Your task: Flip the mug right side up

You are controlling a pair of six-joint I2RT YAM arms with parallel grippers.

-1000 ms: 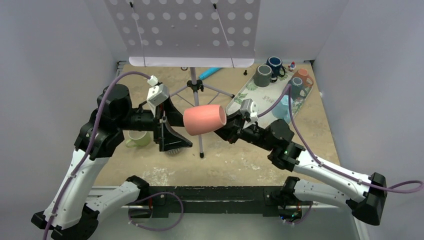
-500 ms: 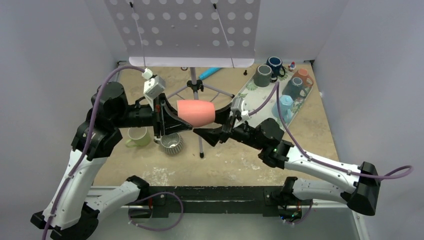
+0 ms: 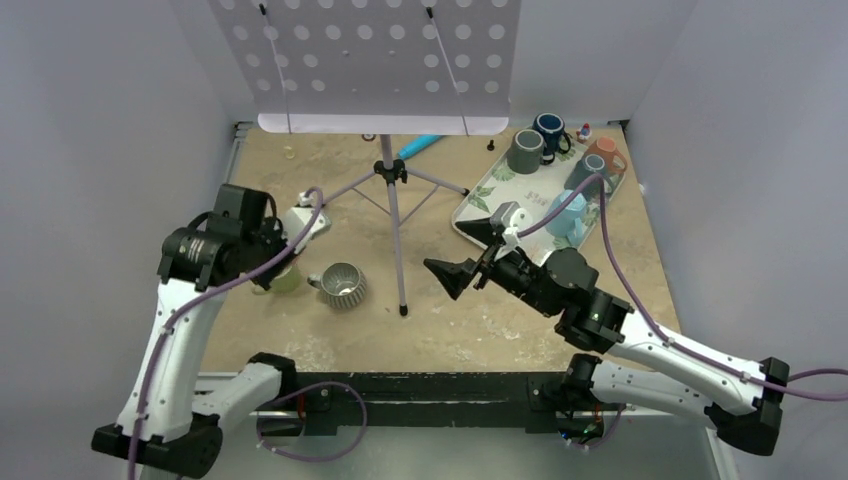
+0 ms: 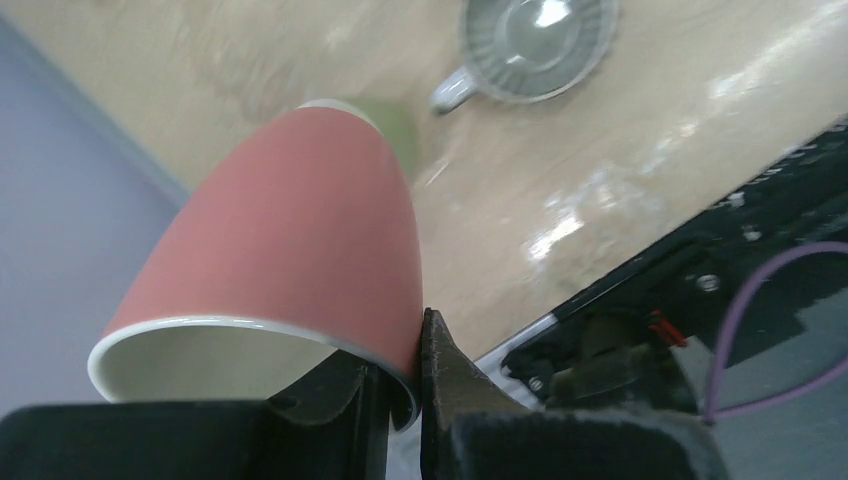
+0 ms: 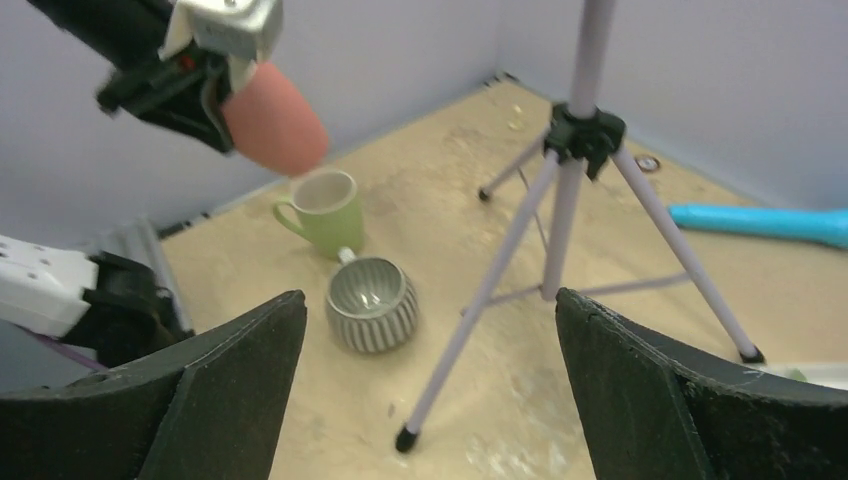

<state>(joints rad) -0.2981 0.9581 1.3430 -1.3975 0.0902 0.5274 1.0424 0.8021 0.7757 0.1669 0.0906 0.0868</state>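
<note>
Sandy tabletop point(image 3: 480, 320), grey walls close on three sides.

Mug under task: pink mug point(image 4: 290, 230). It is in the air at the left side, tilted, mouth towards the left wrist camera and base pointing down and away. It touches nothing below.

Left end effector point(image 4: 398, 385): clamped on the mug's rim wall only, one finger inside the mouth and one outside.

Right end effector point(image 5: 430, 300): jaws wide apart, nothing between them, hanging over mid-tabletop near the tripod point(image 5: 560, 210).

Risks as I judge them:
1. The grip is a thin pinch at the lip with the whole body cantilevered out. Any quick wrist turn may let the mug pivot in the pinch or slide free.
2. A green mug point(image 5: 325, 210) stands upright just below the pink base. Lowering straight down would land base on rim, and one or both would tip.
3. A striped mug point(image 5: 372, 305) sits just beside the green one, so free room on that side is narrow.
4. Releasing before the base lies flat would leave the mug rolling on its side.
</note>
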